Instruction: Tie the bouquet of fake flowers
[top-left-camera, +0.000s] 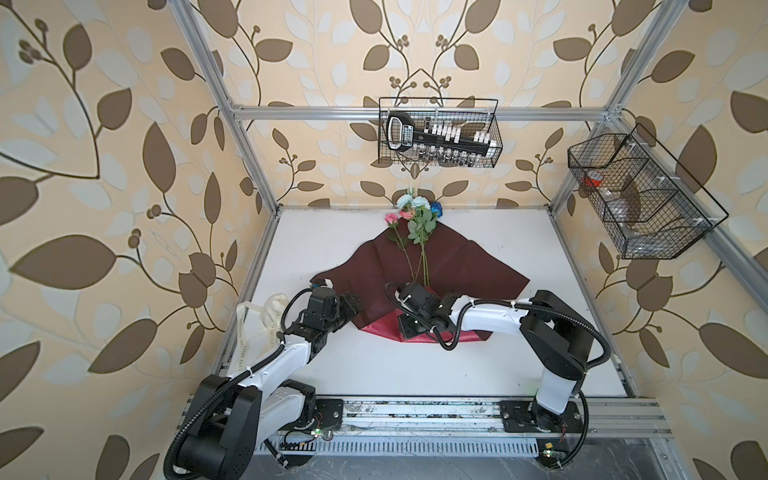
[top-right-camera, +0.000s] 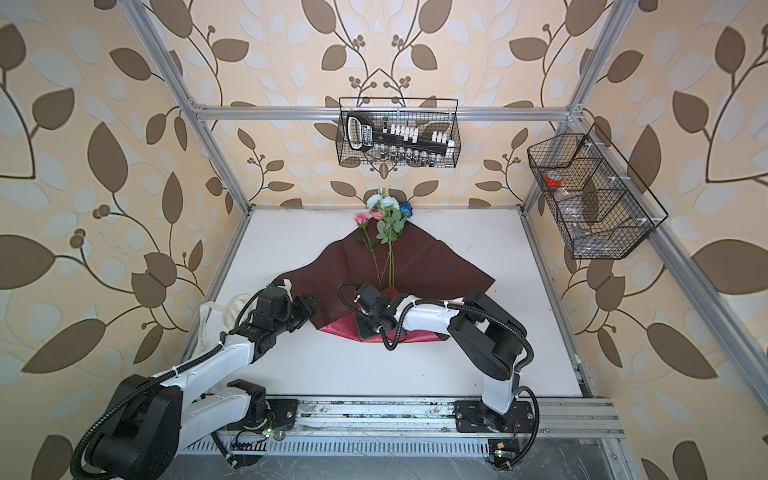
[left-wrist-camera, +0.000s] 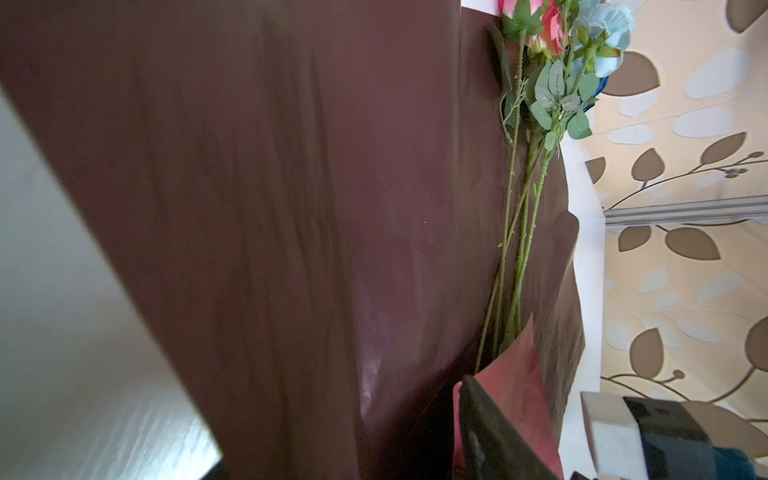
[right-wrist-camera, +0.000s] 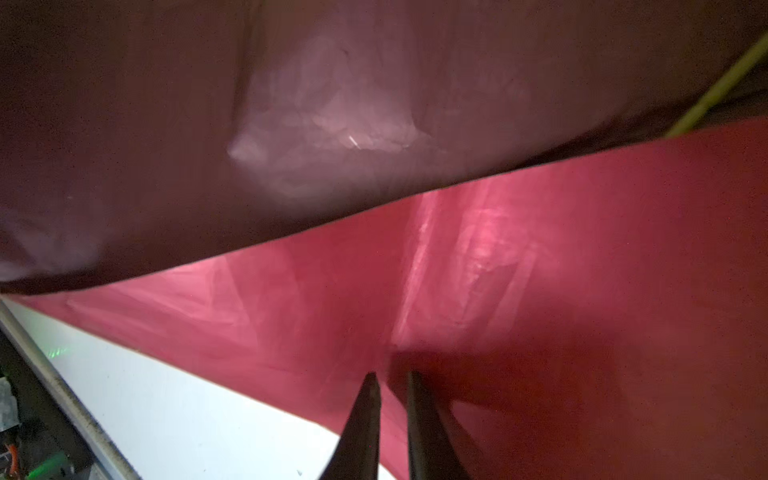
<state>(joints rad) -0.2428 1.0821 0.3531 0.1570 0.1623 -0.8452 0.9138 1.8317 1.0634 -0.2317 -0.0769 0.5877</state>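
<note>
Leaf-patterned wallpaper lines an aluminium-framed booth, and its floor is a white table (top-left-camera: 415, 365). On the table a dark red wrapping sheet (top-left-camera: 469, 266) is spread. The bouquet of fake flowers (top-left-camera: 420, 232) lies on the sheet with its long axis running front to back. The pink and blue blooms are against the far wall, and the cut stem ends point toward the robot, tucked under a brighter red flap folded up from the near edge. The right gripper (right-wrist-camera: 390, 376) sits on that flap, just in front of the stem ends. Its fingers are drawn almost together but still slightly apart, not nipping the sheet. The left gripper (top-left-camera: 353, 306) is at the sheet's left edge, well to the side of the stems. Its wrist view is filled by sheet rising close to the lens, and the jaws are about half open and closing. The right arm is therefore the nearer one to the stems. The cream ribbon (top-left-camera: 270, 309), which tying will likely need, lies off the sheet at the table's left edge beside the left arm. A wire basket (top-left-camera: 436, 99) on the back wall holds a black-and-white socket set (top-left-camera: 440, 135). A divided wire basket (top-left-camera: 656, 241) on the right wall has a red item (top-left-camera: 592, 183) in its rear compartment. The other compartments hold something clear that is too faint to name.
</note>
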